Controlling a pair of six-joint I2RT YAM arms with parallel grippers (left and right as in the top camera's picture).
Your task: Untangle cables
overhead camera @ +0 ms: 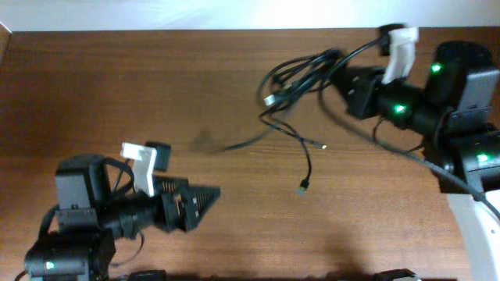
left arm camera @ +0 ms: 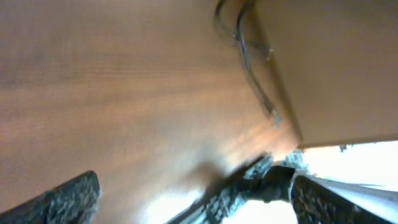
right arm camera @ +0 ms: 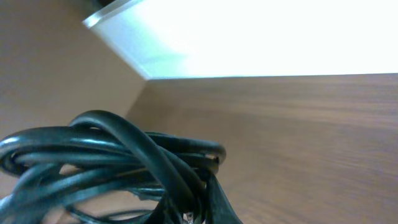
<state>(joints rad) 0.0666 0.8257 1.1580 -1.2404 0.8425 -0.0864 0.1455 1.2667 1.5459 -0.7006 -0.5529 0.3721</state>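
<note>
Your right gripper (overhead camera: 337, 74) is pinching the cables (overhead camera: 297, 78) at the far right, with ends trailing inward. Your left gripper (overhead camera: 205, 205) is hovering spread, empty and well apart; likely you are needing it on a loose end next.

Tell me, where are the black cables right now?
In the overhead view, the cables are bunched at the upper right of the table, pinched in the fingers of the right gripper. Their loose ends trail toward the table's middle.
</note>
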